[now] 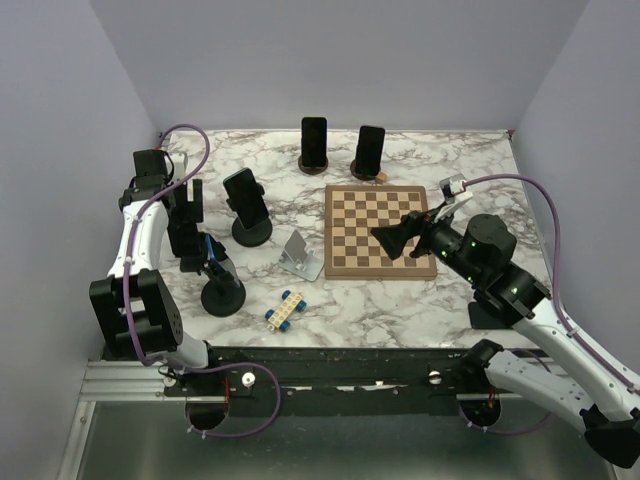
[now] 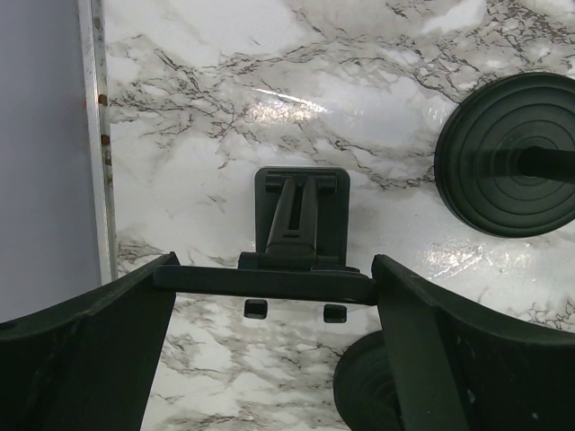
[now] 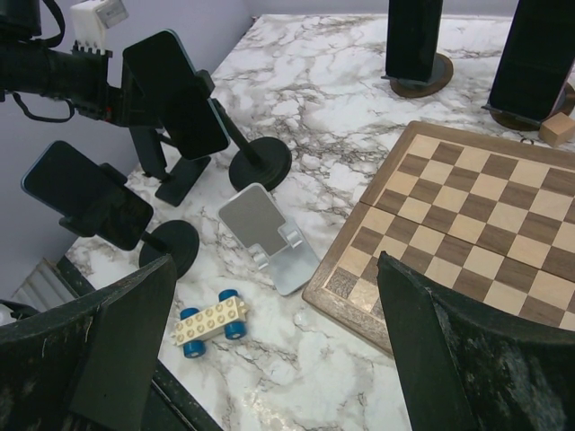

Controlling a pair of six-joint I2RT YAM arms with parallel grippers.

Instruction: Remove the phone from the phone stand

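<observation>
In the left wrist view a black phone (image 2: 269,283) shows edge-on as a dark bar across a small black folding stand (image 2: 301,215). Two stand lips show just below it. My left gripper (image 2: 274,269) spans the phone, with one finger against each end. I cannot tell whether the phone rests on the stand or is slightly lifted. In the top view my left gripper (image 1: 187,232) is at the table's left side, over that stand. My right gripper (image 3: 274,265) is open and empty, hovering over the chessboard.
Two phones on black round-base stands (image 1: 245,195) (image 1: 215,255) stand close right of my left gripper. Two more phones (image 1: 314,142) (image 1: 369,150) stand at the back. An empty silver stand (image 1: 300,255), a toy car (image 1: 285,310) and a chessboard (image 1: 380,230) lie mid-table.
</observation>
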